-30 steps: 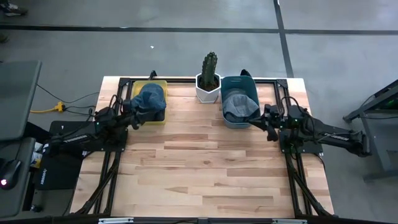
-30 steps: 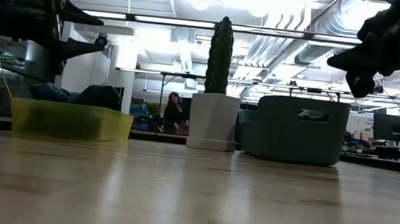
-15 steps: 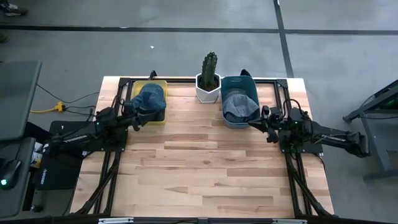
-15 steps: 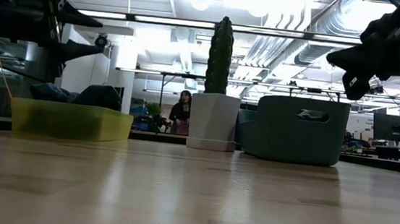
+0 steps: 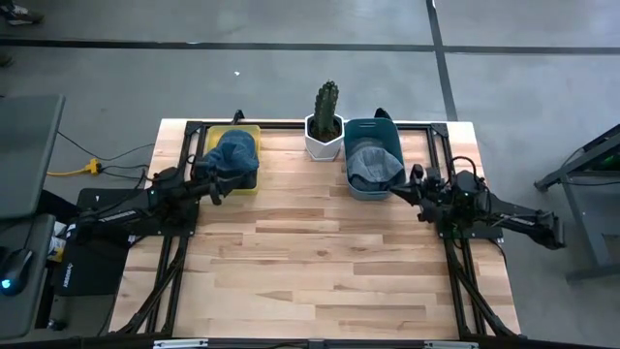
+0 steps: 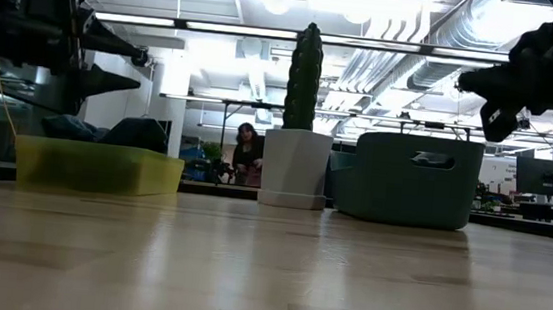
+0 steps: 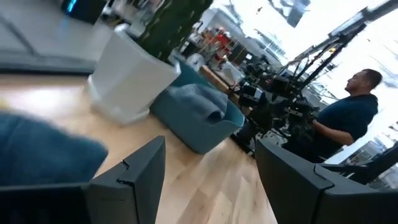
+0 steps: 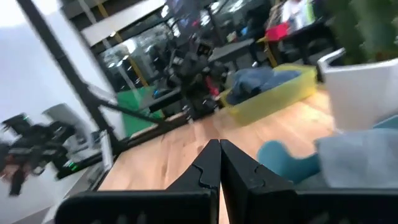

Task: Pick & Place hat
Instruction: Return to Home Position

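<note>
Gray cap sits in the blue bin, far right of the desk. Blue caps heaped in the yellow bin, far left. Cactus in a white pot stands between the bins, just beside the blue one.

My right tool hangs off the near right corner of the blue bin, raised above rim height, fingers pressed together, nothing between them. My left tool hangs at the near left corner of the yellow bin, also raised, fingers part open, holding nothing.

Key relation: the gray cap lies to the far left of my right tool, just past its tips, and the right arm is the nearer one to it. Blue caps lie on the far side of my left tool. The gray cap's long axis looks to run far to near, along the bin.

My guess is the sorting is not done and the step in hand is picking a cap from the yellow bin, so my left tool is coming down, clear of the bin walls.

Textures:
- Caps: soft cloth, rumpled, domed; would sag if lifted, I think.
- Yellow bin: shallow, see-through plastic.
- Blue bin: deeper, smooth hard plastic, handle slot in its near wall.
- Pot: white, faceted.
- Cactus: one ribbed column.
- Desk: pale wood strips
</note>
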`<state>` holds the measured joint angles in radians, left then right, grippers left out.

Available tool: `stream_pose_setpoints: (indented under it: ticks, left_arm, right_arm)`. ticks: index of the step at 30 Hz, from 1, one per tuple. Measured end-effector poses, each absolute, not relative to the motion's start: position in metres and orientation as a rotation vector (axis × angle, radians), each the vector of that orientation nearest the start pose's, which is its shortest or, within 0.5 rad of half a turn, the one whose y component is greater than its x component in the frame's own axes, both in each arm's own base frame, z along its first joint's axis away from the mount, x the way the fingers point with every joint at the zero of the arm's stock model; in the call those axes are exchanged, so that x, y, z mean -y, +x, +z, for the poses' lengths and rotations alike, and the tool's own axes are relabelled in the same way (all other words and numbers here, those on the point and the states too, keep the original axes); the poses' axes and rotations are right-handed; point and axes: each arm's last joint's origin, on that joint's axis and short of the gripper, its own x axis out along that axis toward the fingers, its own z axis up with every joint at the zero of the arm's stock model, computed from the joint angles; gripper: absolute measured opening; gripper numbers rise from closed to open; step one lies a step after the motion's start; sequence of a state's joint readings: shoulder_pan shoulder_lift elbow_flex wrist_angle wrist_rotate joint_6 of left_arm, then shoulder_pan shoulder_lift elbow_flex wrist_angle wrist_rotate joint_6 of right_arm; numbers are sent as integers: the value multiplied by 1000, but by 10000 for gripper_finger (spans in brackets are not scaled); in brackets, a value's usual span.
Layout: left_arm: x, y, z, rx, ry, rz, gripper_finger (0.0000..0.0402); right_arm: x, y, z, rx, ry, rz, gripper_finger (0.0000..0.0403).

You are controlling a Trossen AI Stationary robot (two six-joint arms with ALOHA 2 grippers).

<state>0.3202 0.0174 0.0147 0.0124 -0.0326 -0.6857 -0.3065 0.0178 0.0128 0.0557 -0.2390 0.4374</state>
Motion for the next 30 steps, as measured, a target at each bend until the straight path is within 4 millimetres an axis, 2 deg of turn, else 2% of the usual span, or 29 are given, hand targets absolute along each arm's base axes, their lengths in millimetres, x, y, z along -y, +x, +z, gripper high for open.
stream_pose_setpoints:
  ticks: [7,15,19,25,30]
  left_arm:
    - [-27,93,183,196,-353,172,225]
    - [-20,91,193,259,-143,-44,225]
    - [-21,89,200,336,-80,-1,225]
    - [-23,89,199,333,-9,85,225]
    - [-22,89,199,327,-63,58,225]
  right_arm:
    - [25,94,171,75,407,-141,0]
    - [26,94,170,70,348,-186,0]
    - [26,94,170,68,344,-184,0]
    - [26,94,170,61,281,-184,0]
    - [26,94,170,56,239,-184,0]
